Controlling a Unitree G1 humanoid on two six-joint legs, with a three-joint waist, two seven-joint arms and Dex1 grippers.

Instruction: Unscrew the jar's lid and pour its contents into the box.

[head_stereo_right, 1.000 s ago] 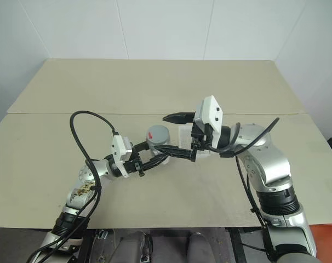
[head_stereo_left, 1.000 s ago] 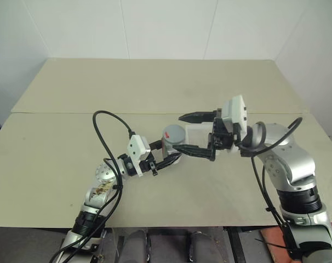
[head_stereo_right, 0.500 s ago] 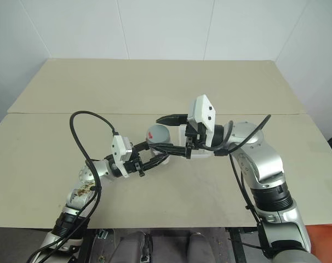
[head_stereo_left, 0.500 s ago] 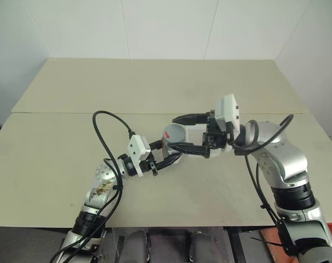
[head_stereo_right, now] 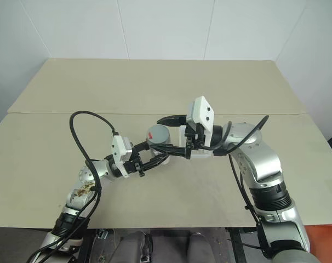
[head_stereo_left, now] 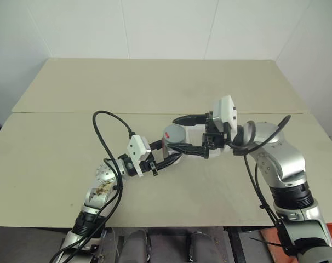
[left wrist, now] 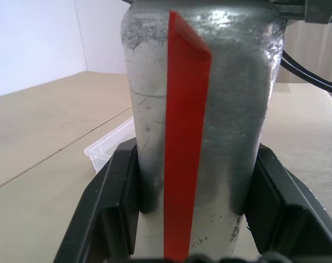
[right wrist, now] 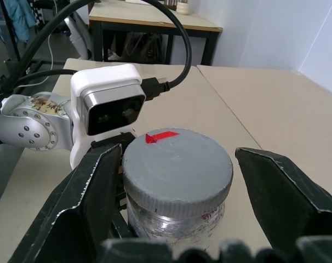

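My left gripper clamps the rigid, slick jar; right gripper gapes around the lid, best pinched rim-side.

The box is mostly hidden behind the jar.

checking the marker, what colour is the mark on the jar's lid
Red, on the grey lid; clearest in the right wrist view.

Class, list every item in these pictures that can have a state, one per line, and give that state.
Silver-grey cylindrical jar with a red stripe: upright, clamped in the left gripper.
Round grey screw lid with a red mark: still on the jar.
Clear plastic box: on the table behind the jar.
Left gripper: shut on the jar.
Right gripper: open, fingers either side of the lid, a gap showing on one side.
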